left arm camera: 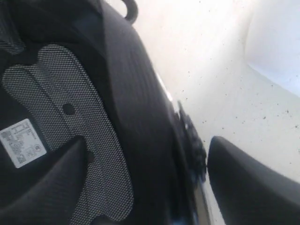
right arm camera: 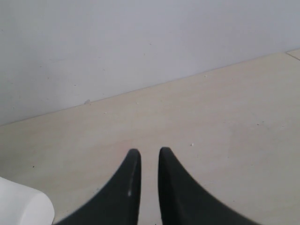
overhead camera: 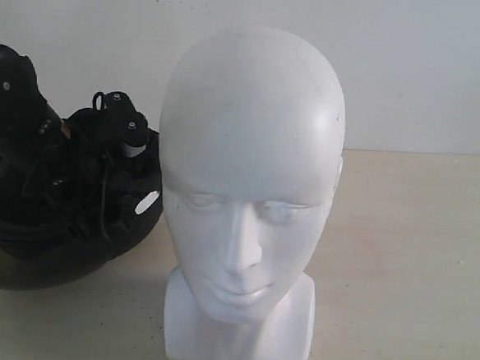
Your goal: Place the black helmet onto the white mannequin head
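Note:
The white mannequin head (overhead camera: 247, 197) stands upright at the front centre, face toward the exterior camera. The black helmet (overhead camera: 54, 241) lies on the table to its left, opening up, with its brown tinted visor (overhead camera: 7, 272) at the low edge. My left gripper (overhead camera: 114, 151) reaches down into the helmet. In the left wrist view it (left arm camera: 145, 145) is open and straddles the helmet's rim (left arm camera: 136, 93): one finger lies inside on the mesh lining (left arm camera: 70, 117), the other outside with a thin gap. My right gripper (right arm camera: 150, 152) hangs over bare table, slightly open and holding nothing.
A pale wooden table (overhead camera: 415, 266) runs to a white wall (overhead camera: 412, 68) behind. A corner of the mannequin's base (right arm camera: 18, 206) shows in the right wrist view. A white label (left arm camera: 21, 140) is stuck inside the helmet.

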`<state>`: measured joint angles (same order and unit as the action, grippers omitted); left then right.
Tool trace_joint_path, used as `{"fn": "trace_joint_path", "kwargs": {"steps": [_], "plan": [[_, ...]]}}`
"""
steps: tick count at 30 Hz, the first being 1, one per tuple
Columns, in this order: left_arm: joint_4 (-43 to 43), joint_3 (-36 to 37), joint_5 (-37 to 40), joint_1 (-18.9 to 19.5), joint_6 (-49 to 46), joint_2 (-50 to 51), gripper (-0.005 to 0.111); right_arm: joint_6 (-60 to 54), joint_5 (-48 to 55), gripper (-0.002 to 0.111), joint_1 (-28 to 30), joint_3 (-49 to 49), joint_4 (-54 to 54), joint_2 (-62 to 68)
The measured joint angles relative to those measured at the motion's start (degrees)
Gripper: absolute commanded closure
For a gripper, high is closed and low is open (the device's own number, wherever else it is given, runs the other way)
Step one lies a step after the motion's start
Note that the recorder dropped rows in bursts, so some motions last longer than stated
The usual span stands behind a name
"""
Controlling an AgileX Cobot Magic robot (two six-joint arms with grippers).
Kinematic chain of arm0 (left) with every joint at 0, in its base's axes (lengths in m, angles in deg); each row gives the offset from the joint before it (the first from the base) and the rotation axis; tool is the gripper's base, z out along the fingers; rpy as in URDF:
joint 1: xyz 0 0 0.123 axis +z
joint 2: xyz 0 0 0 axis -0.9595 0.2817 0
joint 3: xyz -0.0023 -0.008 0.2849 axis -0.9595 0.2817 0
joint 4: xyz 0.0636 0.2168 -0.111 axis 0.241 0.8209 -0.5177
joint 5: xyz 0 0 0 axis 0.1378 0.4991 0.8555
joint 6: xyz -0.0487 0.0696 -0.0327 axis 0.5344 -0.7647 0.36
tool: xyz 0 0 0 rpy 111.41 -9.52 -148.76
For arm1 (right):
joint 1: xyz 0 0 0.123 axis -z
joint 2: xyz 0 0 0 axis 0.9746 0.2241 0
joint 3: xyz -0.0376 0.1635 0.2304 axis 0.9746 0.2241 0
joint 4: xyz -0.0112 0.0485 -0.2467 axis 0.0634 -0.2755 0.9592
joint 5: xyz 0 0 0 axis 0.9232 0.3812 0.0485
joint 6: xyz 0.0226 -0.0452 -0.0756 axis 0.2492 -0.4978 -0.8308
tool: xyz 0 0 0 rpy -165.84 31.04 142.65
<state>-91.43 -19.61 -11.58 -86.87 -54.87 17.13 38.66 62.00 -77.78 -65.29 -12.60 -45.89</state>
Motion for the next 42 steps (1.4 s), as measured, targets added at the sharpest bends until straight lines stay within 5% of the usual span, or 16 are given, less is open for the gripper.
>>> {"fn": "trace_joint_path", "kwargs": {"steps": [18,22,26,36,42], "plan": [[0.0,0.0,-4.4,0.0,0.0,6.5,0.041,0.0,0.0,0.095,0.0,0.0,0.0,0.0],[0.0,0.0,-4.4,0.0,0.6,7.5,0.059,0.0,0.0,0.095,0.0,0.0,0.0,0.0],[0.2,0.0,-4.7,0.0,1.3,8.2,0.101,0.0,0.0,0.095,0.0,0.0,0.0,0.0],[0.6,-0.2,-5.2,0.1,5.7,6.6,0.102,0.0,0.0,0.095,0.0,0.0,0.0,0.0],[-11.0,0.1,-0.5,1.5,6.5,2.2,0.102,0.0,0.0,0.095,0.0,0.0,0.0,0.0]]}}
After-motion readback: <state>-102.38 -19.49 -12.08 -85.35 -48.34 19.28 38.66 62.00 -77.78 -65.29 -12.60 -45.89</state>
